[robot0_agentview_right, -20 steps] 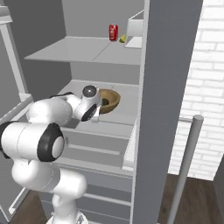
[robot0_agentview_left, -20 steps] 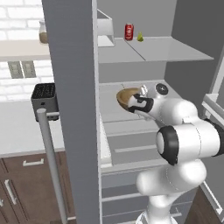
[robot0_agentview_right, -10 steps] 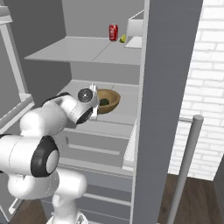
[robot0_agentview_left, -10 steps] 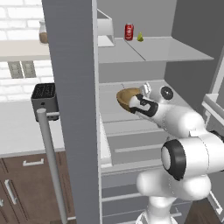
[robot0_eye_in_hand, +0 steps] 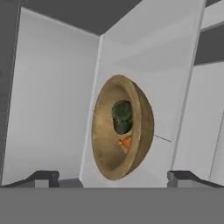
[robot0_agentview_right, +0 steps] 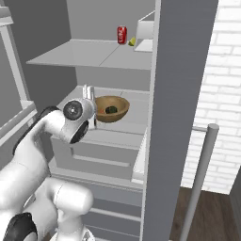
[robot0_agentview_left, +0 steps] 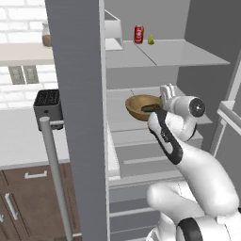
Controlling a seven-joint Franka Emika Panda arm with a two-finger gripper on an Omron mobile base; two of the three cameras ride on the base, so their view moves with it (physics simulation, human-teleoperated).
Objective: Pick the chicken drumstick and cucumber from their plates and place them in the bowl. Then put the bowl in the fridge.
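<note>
Bowl (robot0_agentview_left: 142,107) sits on the fridge (robot0_agentview_right: 89,56) middle shelf, mid-frame, cucumber (robot0_eye_in_hand: 121,116) and drumstick (robot0_eye_in_hand: 125,142) inside. Claw (robot0_eye_in_hand: 113,177) open, empty, just short of the rim. Placement looks done; next move should be backing the arm out clear of the shelf.

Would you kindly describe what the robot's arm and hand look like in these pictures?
The arm is glossy white, built of rounded segments with dark joint bands and a round grey cap at the wrist. The hand ends in two small pale finger tips. No cables show.
</note>
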